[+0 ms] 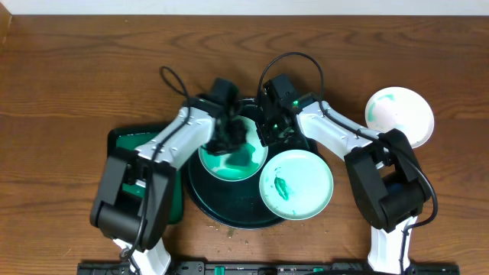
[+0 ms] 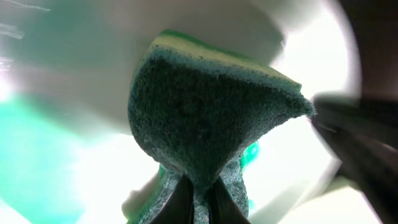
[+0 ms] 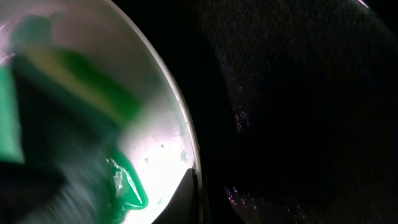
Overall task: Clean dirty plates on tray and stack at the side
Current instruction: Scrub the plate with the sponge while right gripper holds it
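Three dirty plates show in the overhead view. One plate (image 1: 218, 164) lies on the round black-green tray (image 1: 218, 200), smeared green. My left gripper (image 1: 227, 141) is over it, shut on a green sponge (image 2: 205, 118) whose scouring face presses the plate (image 2: 311, 62); the gripper (image 2: 200, 200) pinches the sponge's middle. My right gripper (image 1: 267, 137) is shut on this plate's right rim (image 3: 186, 134), one finger (image 3: 185, 194) lying inside the plate. A second plate (image 1: 296, 183) with a green smear overlaps the tray's right rim. The third plate (image 1: 399, 114) sits on the table at the far right.
A smaller green rectangular tray (image 1: 134, 141) lies at the left, partly under the left arm. The dark tray floor (image 3: 298, 124) fills the right wrist view beside the held plate. Both arms cross over the tray's far half. Brown wood table (image 1: 76, 69) surrounds everything.
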You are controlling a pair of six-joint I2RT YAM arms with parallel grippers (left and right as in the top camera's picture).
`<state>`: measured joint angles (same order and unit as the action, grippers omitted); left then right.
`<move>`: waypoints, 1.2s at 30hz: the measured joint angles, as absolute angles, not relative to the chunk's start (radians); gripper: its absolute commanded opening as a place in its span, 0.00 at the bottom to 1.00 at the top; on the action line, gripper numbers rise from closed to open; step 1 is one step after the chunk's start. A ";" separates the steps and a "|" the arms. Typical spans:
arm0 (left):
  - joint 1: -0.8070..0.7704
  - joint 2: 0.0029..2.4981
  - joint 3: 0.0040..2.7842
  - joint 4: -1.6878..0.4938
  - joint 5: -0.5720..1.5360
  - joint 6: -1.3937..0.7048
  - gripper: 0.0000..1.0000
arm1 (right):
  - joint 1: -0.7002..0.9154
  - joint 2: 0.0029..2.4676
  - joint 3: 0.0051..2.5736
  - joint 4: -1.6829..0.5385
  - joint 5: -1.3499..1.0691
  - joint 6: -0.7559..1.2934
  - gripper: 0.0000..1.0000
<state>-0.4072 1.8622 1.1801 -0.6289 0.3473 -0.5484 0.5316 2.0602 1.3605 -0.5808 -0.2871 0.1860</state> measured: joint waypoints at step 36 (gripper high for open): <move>-0.339 1.863 1.183 -0.761 0.392 -0.419 0.07 | 0.532 2.060 1.362 -0.599 -0.287 0.186 0.01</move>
